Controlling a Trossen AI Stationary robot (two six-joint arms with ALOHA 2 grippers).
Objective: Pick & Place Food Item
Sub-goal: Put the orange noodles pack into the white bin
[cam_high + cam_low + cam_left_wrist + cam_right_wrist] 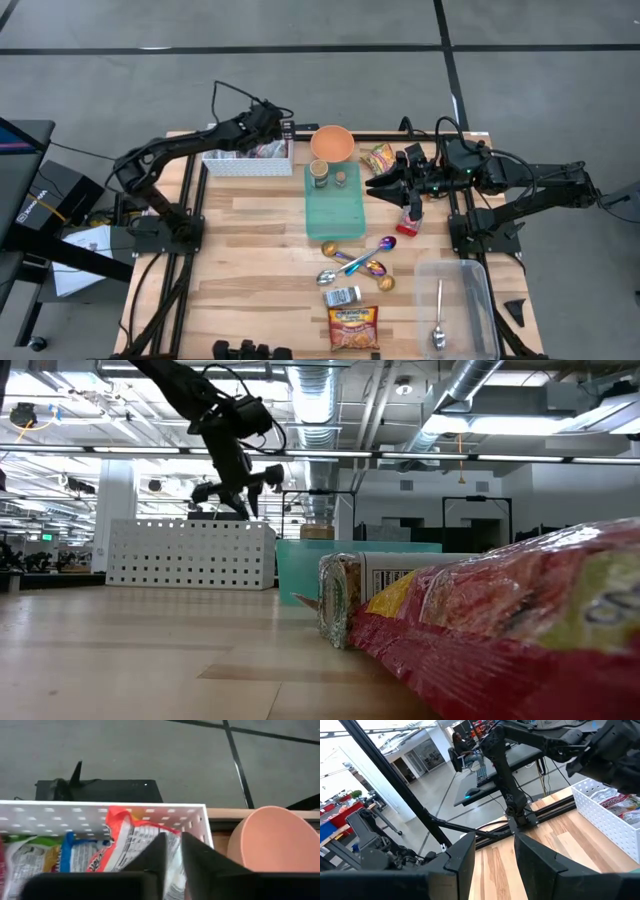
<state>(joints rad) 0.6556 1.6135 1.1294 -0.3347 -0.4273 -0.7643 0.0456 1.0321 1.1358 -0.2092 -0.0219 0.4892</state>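
Several food packets (120, 845) lie inside the white perforated basket (232, 164) at the far left of the worktop (260, 250), among them a red-and-white wrapper and a blue-and-white one. Directly above that basket hangs the left claw (172, 851), its two dark fingers drawn close with only a thin gap between them and nothing gripped; in the low view it hovers clear above the basket's rim. Just beside the basket stands a peach bowl (332, 143), and below the bowl a translucent green tray (335, 205) carries two small jars. The right claw (385, 187) is at the tray's right edge, partly parted and holding nothing visible, with a small red-capped bottle (409, 221) near it and a snack bag (378, 157) behind it. Nearer the front lie coloured spoons (358, 258), a small labelled jar on its side and a red noodle packet (353, 328), and a clear tub (455, 300) at the front right holds one metal spoon (439, 320).
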